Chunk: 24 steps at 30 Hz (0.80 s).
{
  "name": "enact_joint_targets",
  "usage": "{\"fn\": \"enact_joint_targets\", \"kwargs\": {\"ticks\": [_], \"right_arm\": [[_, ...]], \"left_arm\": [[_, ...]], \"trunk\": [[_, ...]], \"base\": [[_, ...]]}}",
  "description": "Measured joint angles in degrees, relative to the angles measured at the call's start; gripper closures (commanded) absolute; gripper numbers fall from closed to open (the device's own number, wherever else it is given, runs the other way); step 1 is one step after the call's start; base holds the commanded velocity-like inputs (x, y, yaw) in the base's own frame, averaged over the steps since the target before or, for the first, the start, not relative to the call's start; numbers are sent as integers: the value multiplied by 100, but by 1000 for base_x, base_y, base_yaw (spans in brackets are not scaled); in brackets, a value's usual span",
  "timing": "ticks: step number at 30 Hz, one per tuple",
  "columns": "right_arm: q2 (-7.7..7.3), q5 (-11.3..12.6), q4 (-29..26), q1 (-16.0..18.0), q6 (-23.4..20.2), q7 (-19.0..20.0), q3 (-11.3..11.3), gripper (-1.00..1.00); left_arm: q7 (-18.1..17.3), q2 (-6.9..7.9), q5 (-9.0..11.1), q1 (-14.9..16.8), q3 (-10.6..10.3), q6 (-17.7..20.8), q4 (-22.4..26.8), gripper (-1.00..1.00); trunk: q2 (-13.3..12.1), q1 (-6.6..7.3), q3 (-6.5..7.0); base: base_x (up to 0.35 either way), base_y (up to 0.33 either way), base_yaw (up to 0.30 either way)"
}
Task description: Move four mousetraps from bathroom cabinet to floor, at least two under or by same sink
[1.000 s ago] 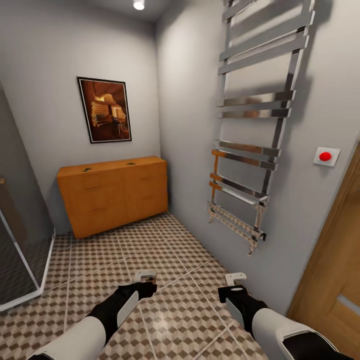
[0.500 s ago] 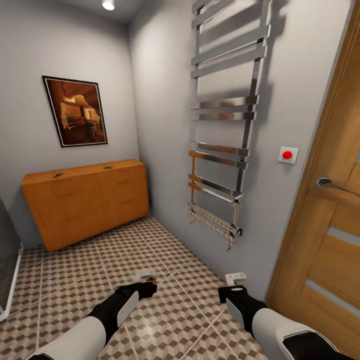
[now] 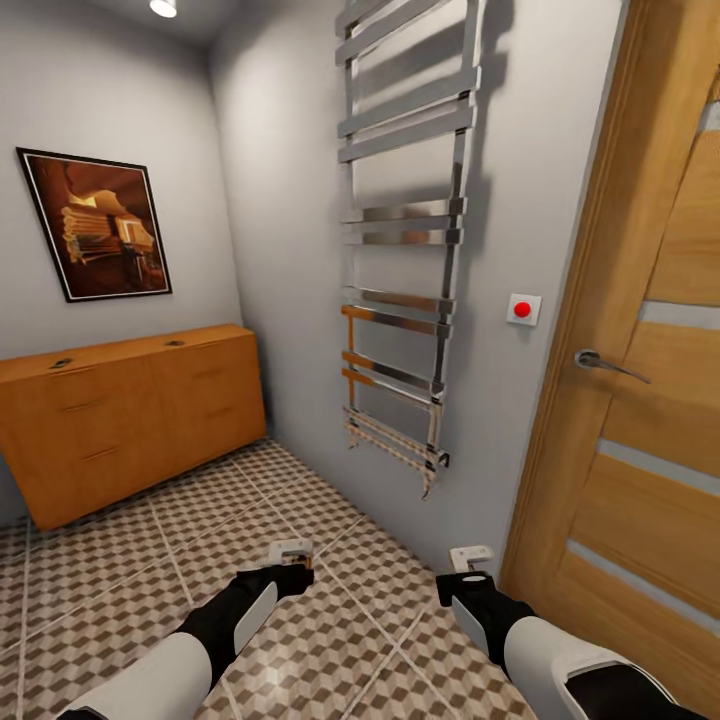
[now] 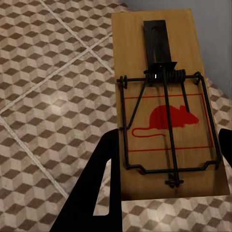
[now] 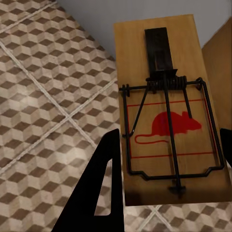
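Each gripper holds a mousetrap above the cube-patterned bathroom floor. My left gripper is shut on a tan mousetrap with a red mouse print and a dark wire bar. My right gripper is shut on a second mousetrap of the same look. In the head view the left gripper and the right gripper hang low at the bottom. The orange-brown cabinet stands at the far left wall, drawers shut. Two small flat things lie on its top, too small to make out. The sink is out of view.
A chrome towel rail hangs on the grey wall ahead. A wooden door with a lever handle stands close on the right, a red button beside it. A framed picture hangs above the cabinet.
The whole picture has slid left, so the camera has turned right. The door has come further into view and the shower glass is gone. Both arms keep their pose and their traps.
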<state>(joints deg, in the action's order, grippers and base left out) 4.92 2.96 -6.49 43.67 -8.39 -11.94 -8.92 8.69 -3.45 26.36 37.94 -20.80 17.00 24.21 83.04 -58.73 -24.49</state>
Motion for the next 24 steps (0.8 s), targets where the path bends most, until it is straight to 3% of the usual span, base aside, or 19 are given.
{"fn": "enact_joint_targets", "kwargs": {"ticks": [9, 24], "right_arm": [[3, -3, 74, 1, -5, 5, 0, 100], [13, 11, 112, 0, -11, 13, 9, 100]], "left_arm": [[0, 3, 0, 0, 0, -4, 0, 100], [0, -4, 0, 1, -6, -3, -1, 100]], "trunk": [[0, 0, 4], [0, 0, 4]], "base": [[0, 0, -70], [0, 0, -265]]}}
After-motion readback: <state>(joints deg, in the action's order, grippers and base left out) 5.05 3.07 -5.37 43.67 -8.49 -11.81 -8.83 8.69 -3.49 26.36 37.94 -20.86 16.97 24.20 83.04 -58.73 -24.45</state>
